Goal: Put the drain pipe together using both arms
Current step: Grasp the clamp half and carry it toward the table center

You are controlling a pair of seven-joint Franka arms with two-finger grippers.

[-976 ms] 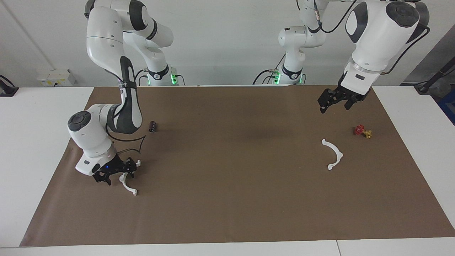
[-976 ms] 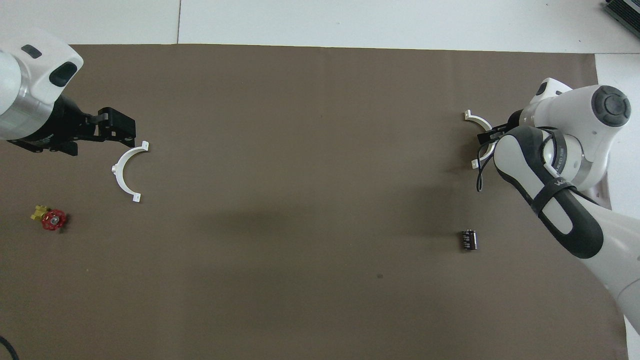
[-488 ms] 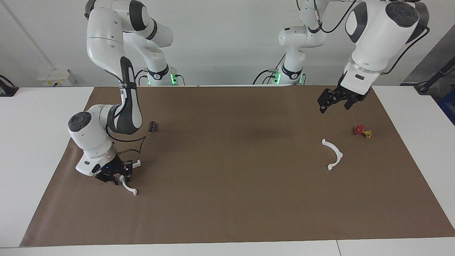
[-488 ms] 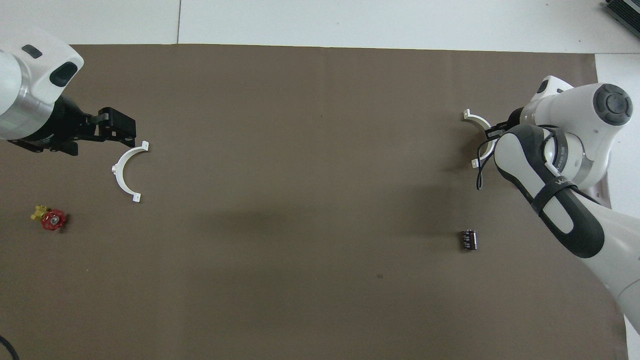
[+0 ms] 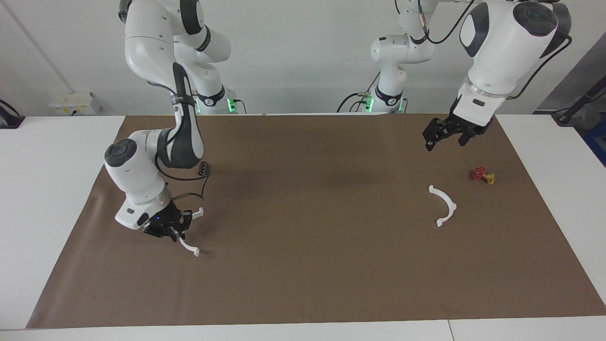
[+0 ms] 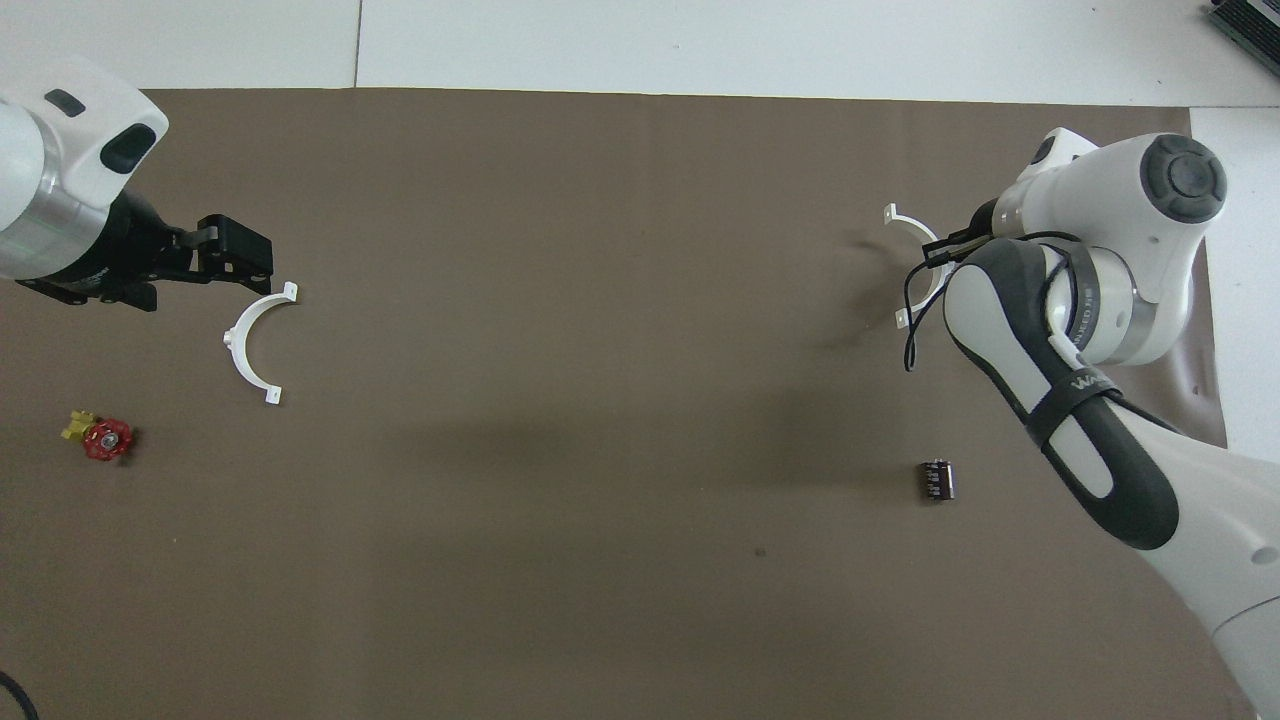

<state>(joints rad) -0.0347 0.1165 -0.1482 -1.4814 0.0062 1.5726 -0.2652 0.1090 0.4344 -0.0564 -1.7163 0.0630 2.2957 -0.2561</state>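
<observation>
The drain pipe is two white half-ring arcs. My right gripper (image 5: 169,231) is shut on one arc (image 5: 189,247) and holds it just above the brown mat (image 5: 303,246) at the right arm's end of the table. In the overhead view that arc (image 6: 912,224) pokes out from under the right arm, which hides the gripper. The other arc (image 5: 444,204) lies flat on the mat at the left arm's end and also shows in the overhead view (image 6: 250,340). My left gripper (image 5: 444,136) hangs open and empty in the air beside it (image 6: 232,258).
A small red-and-yellow valve (image 5: 483,175) lies on the mat near the loose arc, toward the table's end. A small dark cylinder (image 5: 204,168) lies nearer to the robots than the held arc. A white box (image 5: 73,102) sits by the wall.
My right gripper closed on its arc, lifted it and carried it a little toward the middle of the table. The left arm has not moved.
</observation>
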